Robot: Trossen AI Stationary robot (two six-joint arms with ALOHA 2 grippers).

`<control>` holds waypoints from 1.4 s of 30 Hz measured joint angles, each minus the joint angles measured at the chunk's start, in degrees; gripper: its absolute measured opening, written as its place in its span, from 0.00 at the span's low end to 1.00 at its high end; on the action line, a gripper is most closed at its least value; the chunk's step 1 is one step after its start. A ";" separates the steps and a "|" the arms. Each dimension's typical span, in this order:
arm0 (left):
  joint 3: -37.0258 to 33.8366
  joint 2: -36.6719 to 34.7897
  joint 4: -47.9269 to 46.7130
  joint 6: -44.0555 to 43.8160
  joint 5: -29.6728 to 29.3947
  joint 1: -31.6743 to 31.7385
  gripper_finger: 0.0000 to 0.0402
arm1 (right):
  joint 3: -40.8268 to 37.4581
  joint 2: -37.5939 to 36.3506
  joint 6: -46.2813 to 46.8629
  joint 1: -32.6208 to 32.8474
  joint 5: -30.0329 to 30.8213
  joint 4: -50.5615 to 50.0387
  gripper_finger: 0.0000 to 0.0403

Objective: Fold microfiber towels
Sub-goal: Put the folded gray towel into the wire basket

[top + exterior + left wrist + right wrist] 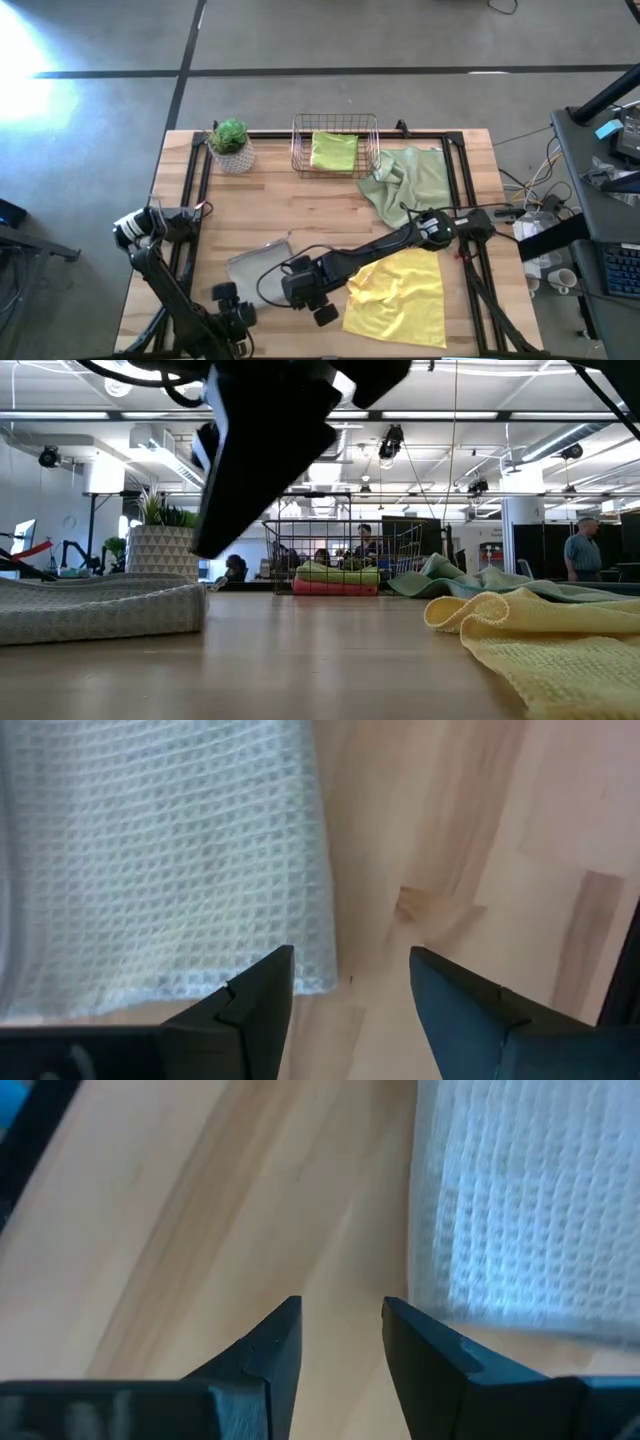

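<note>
- Right gripper [340, 1345]: fingers [265, 1355] parted by a narrow gap, holding nothing, bare wood between them, edge of the grey towel [530, 1210] just beside.
- Same gripper hovering low over the table's front middle, between grey towel and yellow towel [400, 292], right arm reaching in from the right edge across the yellow one.
- Left gripper [350, 985]: fingers [250, 1005] parted wider, empty, poised over a corner of the grey towel.
- Left arm folded near the front left corner of the table [330, 215].
- Grey towel lying folded and flat, front left of centre.
- Yellow towel spread loose and wrinkled at the front right, one edge curled up in the low view.
- Sage towel [412, 182] crumpled toward the back right, touching the basket [300, 140].
- Lime towel [334, 152] folded inside the basket at the back middle; pink towel [335, 587] folded beneath it.
- Potted plant [231, 144] at the back left.
- Person [583, 552] standing in the room beyond.
</note>
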 joint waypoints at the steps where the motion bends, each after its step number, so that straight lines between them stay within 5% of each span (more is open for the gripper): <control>1: -0.45 0.00 1.02 0.99 0.00 0.06 0.46 | -0.10 0.00 -0.33 0.00 0.01 0.95 0.32; 25: -10.41 0.00 10.72 1.68 -1.76 2.33 0.46 | -9.00 -0.02 -2.73 -1.52 7.92 15.21 0.46; 42: -15.81 -0.35 16.87 0.83 -1.76 5.23 0.45 | -14.10 -0.31 2.01 -2.82 8.99 19.87 0.39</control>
